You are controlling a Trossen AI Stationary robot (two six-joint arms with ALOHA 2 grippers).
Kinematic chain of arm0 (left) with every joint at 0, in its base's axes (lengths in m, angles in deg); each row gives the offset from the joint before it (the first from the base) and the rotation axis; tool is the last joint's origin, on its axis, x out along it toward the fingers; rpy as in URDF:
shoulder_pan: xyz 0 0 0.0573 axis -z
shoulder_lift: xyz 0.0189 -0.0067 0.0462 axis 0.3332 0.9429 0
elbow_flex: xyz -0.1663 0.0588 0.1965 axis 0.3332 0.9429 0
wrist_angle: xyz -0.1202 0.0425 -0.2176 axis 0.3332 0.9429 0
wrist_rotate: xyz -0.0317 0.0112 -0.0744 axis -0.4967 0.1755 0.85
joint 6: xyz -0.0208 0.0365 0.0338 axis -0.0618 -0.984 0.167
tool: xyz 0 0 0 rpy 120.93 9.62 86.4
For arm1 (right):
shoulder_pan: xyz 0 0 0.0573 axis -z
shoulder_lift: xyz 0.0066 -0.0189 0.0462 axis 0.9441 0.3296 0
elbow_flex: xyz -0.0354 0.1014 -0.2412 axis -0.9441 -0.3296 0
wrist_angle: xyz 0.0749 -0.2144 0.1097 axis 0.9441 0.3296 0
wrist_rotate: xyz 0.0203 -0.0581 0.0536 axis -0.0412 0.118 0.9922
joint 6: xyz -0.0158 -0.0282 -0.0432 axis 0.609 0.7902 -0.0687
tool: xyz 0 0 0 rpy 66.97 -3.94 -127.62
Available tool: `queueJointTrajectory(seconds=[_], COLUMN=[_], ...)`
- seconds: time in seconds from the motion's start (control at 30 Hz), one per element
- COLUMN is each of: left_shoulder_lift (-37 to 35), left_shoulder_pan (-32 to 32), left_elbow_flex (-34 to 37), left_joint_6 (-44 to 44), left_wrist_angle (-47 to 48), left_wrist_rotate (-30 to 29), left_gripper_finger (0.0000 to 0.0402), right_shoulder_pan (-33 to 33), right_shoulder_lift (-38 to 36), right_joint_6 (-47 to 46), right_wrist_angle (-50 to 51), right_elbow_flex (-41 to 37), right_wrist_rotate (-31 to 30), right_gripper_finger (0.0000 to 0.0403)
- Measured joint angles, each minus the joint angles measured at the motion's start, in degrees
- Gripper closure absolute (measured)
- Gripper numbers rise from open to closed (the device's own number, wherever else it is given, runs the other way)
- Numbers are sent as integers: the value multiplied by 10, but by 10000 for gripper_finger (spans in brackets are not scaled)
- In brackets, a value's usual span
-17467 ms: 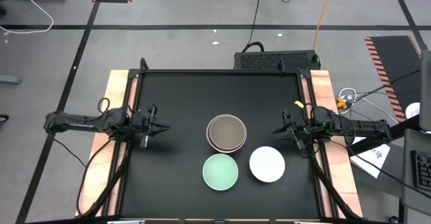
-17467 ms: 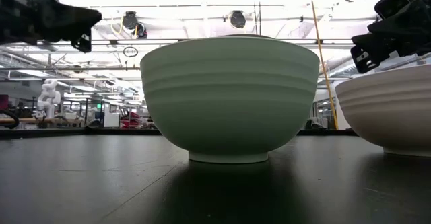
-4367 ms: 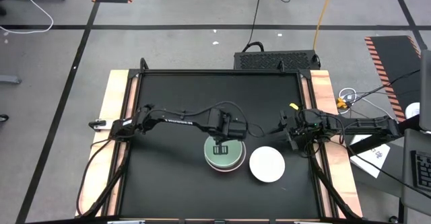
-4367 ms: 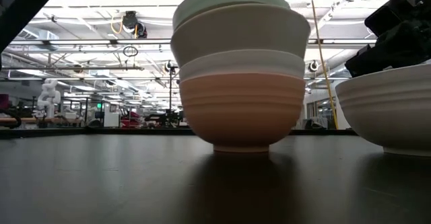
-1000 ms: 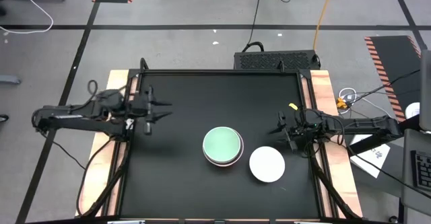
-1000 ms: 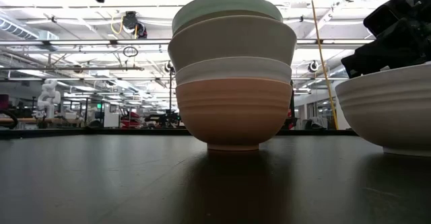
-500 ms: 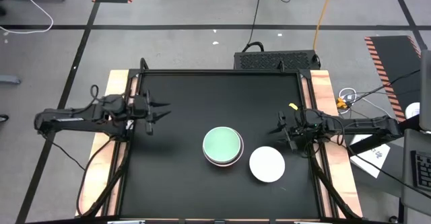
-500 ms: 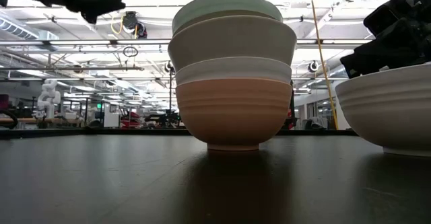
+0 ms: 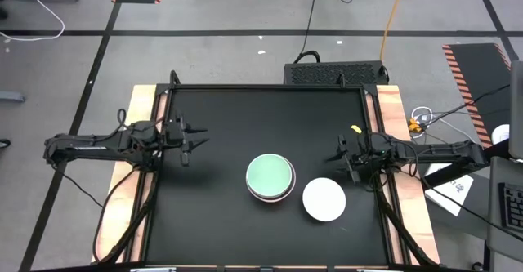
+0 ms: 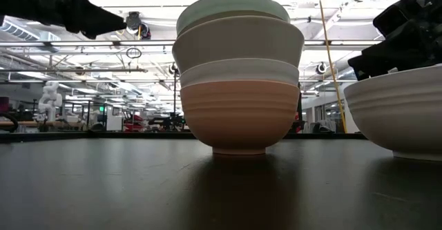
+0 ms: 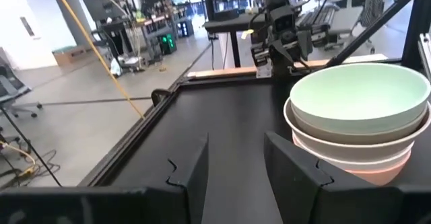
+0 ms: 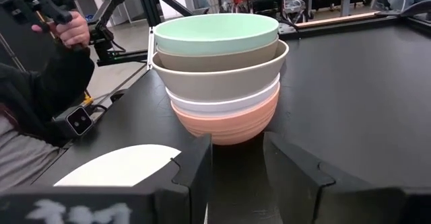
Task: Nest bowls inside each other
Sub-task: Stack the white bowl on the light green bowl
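You see the round mint green bowl (image 9: 270,172), earlier alone near the table's front edge, now nested on top of the stack. The stack moved slightly toward that edge. Your left gripper (image 9: 194,138) has gone back to the left edge.

The stack of bowls (image 9: 270,178) sits at frame centre; a single bowl (image 9: 324,199) lies just lower right.

A black surface (image 9: 221,215) w/ light wooden side strips (image 9: 122,190) is seen. A black vented box (image 9: 335,73) is set just beyond its far edge, a cable (image 9: 309,19) running from it. A striped floor mat is seen near the right edge. A person's hand (image 12: 71,29) is seen beyond the surface's edge.
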Motion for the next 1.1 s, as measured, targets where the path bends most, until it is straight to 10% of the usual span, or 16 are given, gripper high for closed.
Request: queueJointTrajectory(seconds=[1.1], left_shoulder_lift=[-194], left_shoulder_pan=[0], left_elbow_flex=[140], left_joint_6=[1], left_wrist_angle=[52], left_wrist_rotate=[77], left_gripper_finger=[256], right_shoulder_pan=[0], right_shoulder_lift=[0], right_joint_6=[23], right_wrist_angle=[-35], right_elbow_flex=[0], right_wrist_rotate=[-29], right_gripper_finger=[277])
